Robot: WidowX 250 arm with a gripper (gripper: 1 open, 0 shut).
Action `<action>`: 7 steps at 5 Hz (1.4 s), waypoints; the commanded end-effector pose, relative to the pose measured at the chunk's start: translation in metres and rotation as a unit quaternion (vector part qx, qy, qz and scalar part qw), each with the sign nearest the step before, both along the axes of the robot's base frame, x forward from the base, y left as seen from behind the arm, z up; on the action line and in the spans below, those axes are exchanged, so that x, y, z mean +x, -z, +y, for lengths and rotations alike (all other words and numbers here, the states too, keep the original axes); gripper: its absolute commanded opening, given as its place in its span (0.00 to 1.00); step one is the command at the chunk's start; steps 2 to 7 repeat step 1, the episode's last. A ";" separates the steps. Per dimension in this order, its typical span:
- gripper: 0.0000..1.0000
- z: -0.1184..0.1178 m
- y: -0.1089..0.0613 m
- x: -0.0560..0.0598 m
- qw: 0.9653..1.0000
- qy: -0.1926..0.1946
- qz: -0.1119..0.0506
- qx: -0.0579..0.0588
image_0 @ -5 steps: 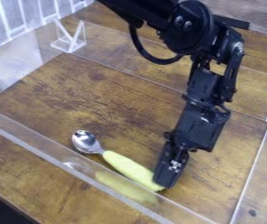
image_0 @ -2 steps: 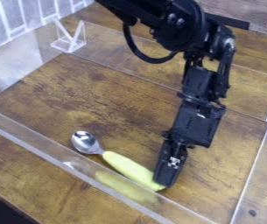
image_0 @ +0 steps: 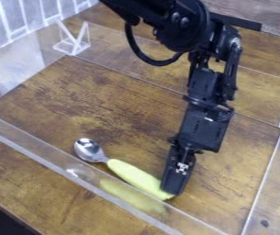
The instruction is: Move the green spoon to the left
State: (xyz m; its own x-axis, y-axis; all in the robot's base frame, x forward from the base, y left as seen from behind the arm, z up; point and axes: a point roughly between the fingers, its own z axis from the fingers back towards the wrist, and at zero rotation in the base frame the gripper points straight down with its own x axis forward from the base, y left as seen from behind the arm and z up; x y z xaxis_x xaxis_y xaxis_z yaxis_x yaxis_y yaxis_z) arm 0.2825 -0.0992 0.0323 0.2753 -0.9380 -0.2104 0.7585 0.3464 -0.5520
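Note:
The green spoon lies flat on the wooden table near the front. Its silver bowl points left and its yellow-green handle runs right and toward me. My gripper comes steeply down from the black arm onto the handle's right end. Its narrow fingers stand close together, shut on that end. The very tip of the handle is hidden under them. A pale reflection of the handle shows in the acrylic just in front.
A clear acrylic wall runs along the front edge close to the spoon, and another stands on the right. A small clear stand sits at the back left. Bare wood lies left of and behind the spoon.
The arm's upper links have leaned slightly left and the gripper has shifted a touch left at the handle's end. The spoon has stayed in place.

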 end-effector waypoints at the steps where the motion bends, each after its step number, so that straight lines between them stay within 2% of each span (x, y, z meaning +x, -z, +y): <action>1: 0.00 0.010 -0.018 -0.013 0.999 -0.022 0.032 0.010; 7: 0.00 0.010 -0.018 -0.013 0.999 -0.022 0.032 0.010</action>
